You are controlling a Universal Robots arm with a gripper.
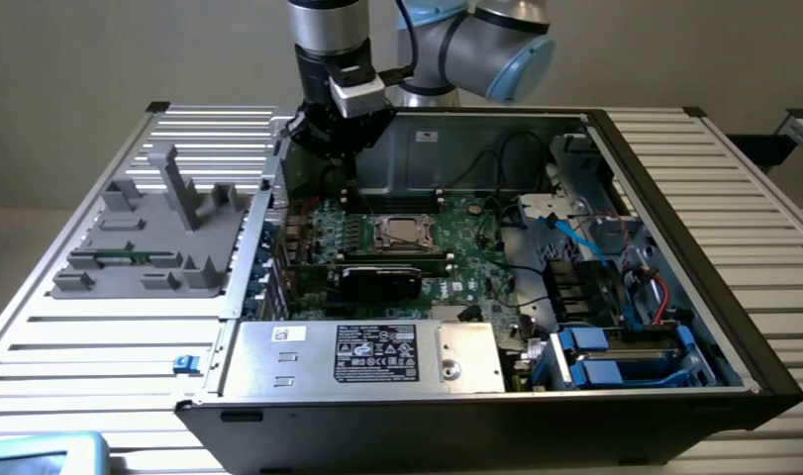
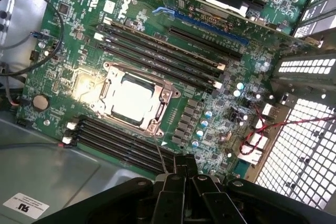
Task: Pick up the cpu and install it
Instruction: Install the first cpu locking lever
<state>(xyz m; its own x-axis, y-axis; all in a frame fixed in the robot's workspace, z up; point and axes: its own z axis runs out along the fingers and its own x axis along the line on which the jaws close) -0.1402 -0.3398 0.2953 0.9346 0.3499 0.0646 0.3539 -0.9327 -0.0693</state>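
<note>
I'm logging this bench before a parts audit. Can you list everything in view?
computer case: one, black, open on top, on the table.
table: one, silver slats, under everything.
motherboard: one, green, inside the case.
cpu: one, silver-grey, in the metal-framed socket on the motherboard.
graphics card: one, black, across the motherboard between the socket and the power supply.
power supply: one, silver with a black label, along the case's near edge.
drive carriers: two, blue, case corner at the exterior view's lower right.
fixture: one, grey, on the table at the exterior view's left.
arm: one, silver and blue, behind the case.
gripper: one, black, shut, above the motherboard.
</note>
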